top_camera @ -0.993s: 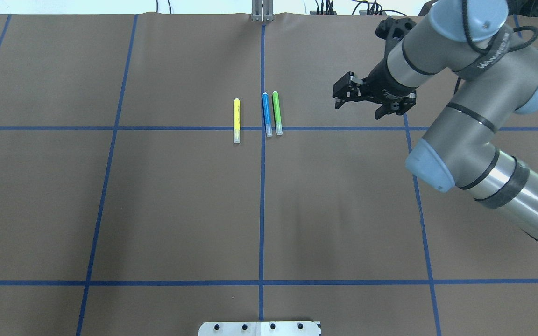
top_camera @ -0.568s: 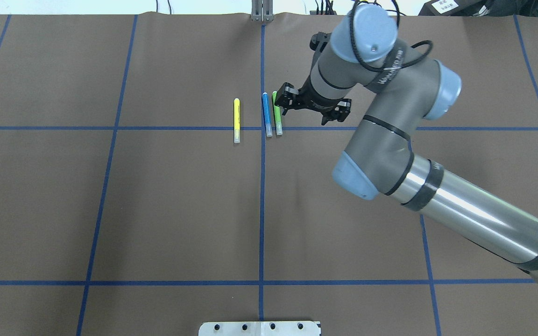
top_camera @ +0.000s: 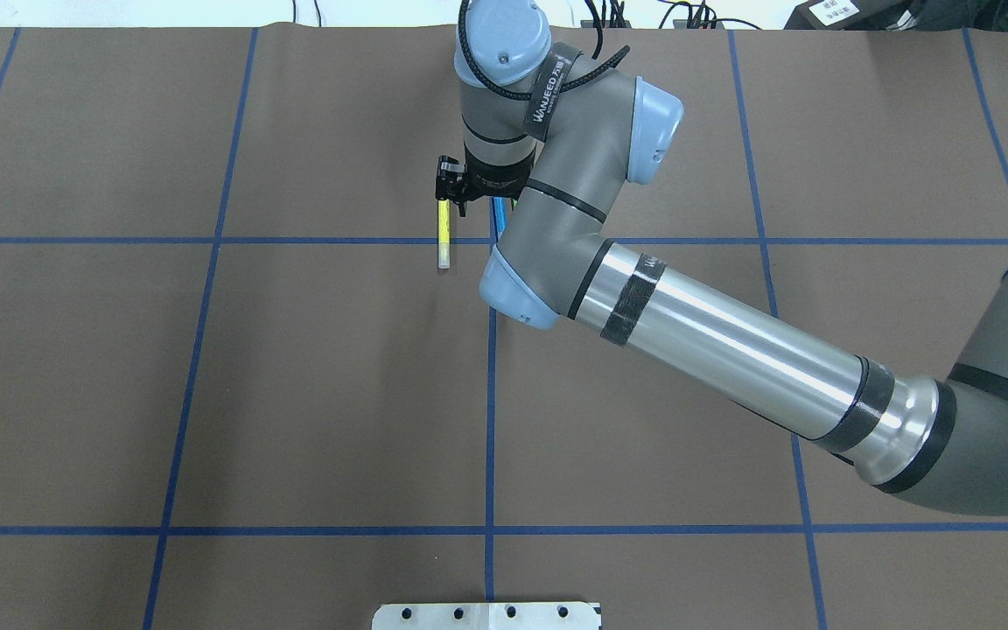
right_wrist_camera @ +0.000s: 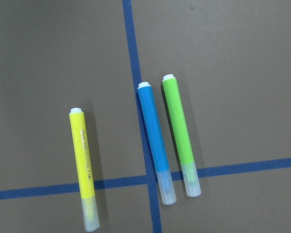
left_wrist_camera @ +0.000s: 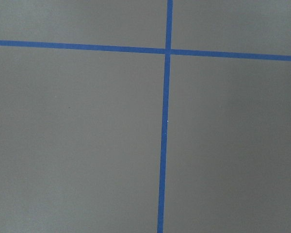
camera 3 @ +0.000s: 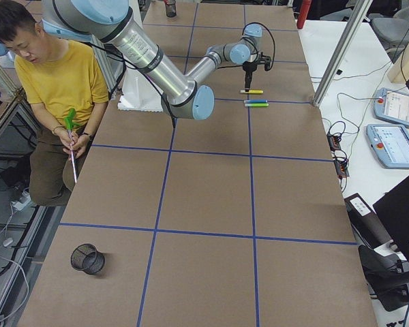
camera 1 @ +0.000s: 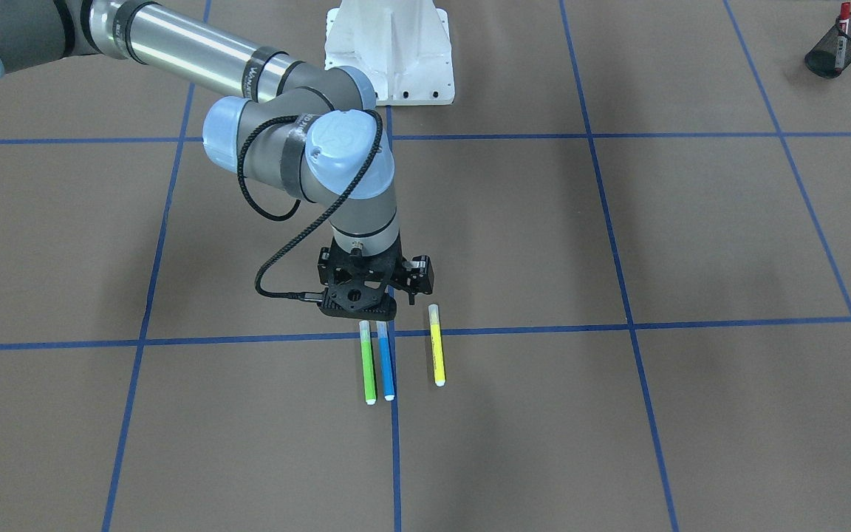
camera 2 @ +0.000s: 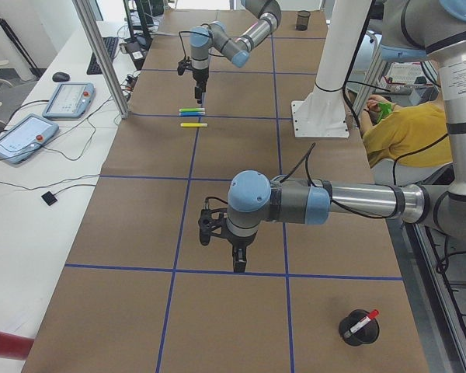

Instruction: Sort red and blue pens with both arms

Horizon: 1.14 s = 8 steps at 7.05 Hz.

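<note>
- The blue pen (right_wrist_camera: 153,141) lies flat on the desk (camera 1: 617,443), over the central tape line (right_wrist_camera: 131,39). A green pen (right_wrist_camera: 178,126) lies just beside it, and a yellow pen (right_wrist_camera: 82,160) lies further off on its other side.
- The right gripper (camera 1: 361,299) hangs directly above the cap ends of the blue and green pens. I cannot tell how its jaws stand.
- The main risk is the narrow gap between those 2 barrels. A finger coming down into it could land on the green pen, clamp both pens, or pick the wrong one.
- The blue barrel is round, so an off-centre touch would likely roll it against its neighbour.
- The blue pen's long axis runs along the tape line. Its clear cap points toward the robot and its white end toward the operators' side.
- The red pen (camera 1: 842,33) stands in a mesh cup (camera 1: 817,55) at the robot's left, red cap up.
- The left gripper (camera 2: 234,252) hovers over bare desk, well apart from the pens. Its jaws cannot be judged either.
</note>
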### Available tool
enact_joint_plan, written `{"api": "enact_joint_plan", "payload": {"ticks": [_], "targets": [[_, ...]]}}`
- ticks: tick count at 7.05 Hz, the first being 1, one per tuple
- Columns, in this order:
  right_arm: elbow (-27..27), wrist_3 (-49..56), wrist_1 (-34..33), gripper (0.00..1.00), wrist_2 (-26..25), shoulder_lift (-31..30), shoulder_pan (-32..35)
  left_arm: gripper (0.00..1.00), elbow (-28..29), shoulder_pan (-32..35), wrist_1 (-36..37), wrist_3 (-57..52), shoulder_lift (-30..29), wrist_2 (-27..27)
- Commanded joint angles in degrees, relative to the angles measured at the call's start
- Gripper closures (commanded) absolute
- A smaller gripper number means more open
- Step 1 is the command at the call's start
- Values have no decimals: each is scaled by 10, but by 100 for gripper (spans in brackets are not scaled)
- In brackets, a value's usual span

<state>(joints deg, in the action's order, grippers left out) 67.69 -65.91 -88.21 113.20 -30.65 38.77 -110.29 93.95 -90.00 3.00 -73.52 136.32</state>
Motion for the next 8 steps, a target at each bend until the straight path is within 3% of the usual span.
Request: {"api": "enact_joint_plan", "payload": {"ticks": [1,2,3,5,8], "targets": [[-34,58,-2,15,0,7,2,1,2,0,0,-2,0,0],[-48,59,0,37,1,11,2,1,2,0,0,-2,0,0],[-70,58,20,44,1,17,2,1,2,0,0,-2,0,1],[-141,57,89,44,10,36,0,1,2,0,-1,-2,0,1],[-153,58,89,51,48,36,-2,1,2,0,0,-2,0,1]]}}
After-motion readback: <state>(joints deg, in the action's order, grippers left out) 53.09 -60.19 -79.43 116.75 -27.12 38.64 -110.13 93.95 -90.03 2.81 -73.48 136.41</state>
